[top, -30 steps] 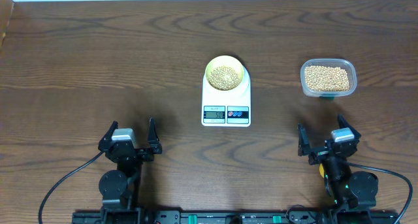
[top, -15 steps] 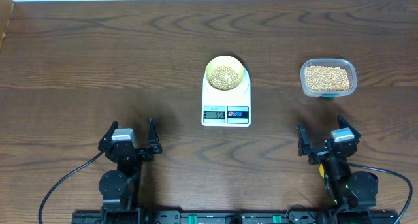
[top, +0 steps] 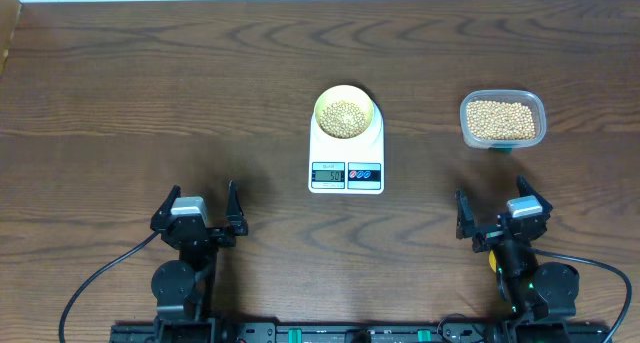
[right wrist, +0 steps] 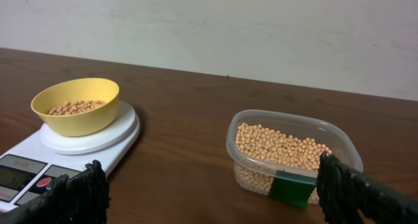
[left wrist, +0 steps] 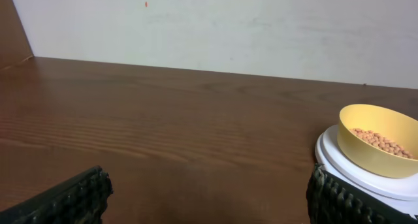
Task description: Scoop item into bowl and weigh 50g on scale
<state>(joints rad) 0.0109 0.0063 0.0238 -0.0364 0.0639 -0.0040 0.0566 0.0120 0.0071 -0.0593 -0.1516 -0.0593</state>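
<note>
The white scale (top: 330, 155) sits mid-table with the pale yellow bowl (top: 320, 110) on its platform, and tan beans (top: 345, 116) lie in the bowl. My left gripper (top: 200, 205) rests open near the front edge, left of the scale, with nothing between its fingers. In the left wrist view the bowl (left wrist: 372, 152) and scale (left wrist: 339, 160) are at the right, past my open left gripper (left wrist: 209, 199). My right gripper (top: 497, 211) is open and empty at the front right. Its view shows the bowl (right wrist: 78, 123) on the scale (right wrist: 98, 145), ahead of the open right gripper (right wrist: 212, 194).
A clear plastic tub (top: 466, 125) full of beans (top: 502, 121) stands at the right, beyond my right gripper. The tub (right wrist: 243, 160) carries a green label (right wrist: 291, 189). A bit of bright yellow (top: 492, 260) shows under the right arm. A pale wall lies behind the table.
</note>
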